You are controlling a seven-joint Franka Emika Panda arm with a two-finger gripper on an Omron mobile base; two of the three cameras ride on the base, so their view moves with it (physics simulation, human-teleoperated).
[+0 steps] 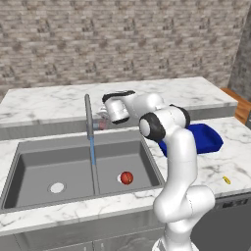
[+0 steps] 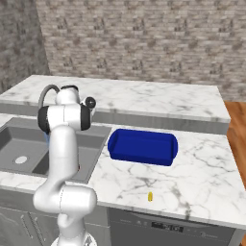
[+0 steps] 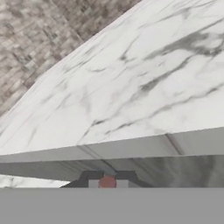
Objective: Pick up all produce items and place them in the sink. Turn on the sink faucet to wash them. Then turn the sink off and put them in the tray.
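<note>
- Water runs: blue stream falls from the sink faucet [image 1: 88,117] into the sink [image 1: 29,162], so the wash step looks to be under way
- Tomato-like fruit [image 1: 127,178] lies on the floor of the right bowl, on or just beside its white drain, right of the stream and not under it
- Gripper [image 1: 103,123] sits at the faucet's stem, right by the small lever with the reddish mark [image 1: 102,125]; jaws are partly open with the lever's red tip between them. Can't tell whether they touch the lever
- Hand view looks along the raised back counter [image 3: 144,83] at the brick wall; a small red dot [image 3: 107,182] shows at the bottom, probably the lever mark
- My read: the arm is parked there to work the lever, parted jaws straddling its red tip
- Blue tray [image 2: 142,146] waits empty on the counter just right of the sink, close for the last transfer
- Small yellow item [image 2: 150,196] lies near the counter's front edge, well apart from the tray; too small to identify
- No brands, labels or readable writing anywhere
</note>
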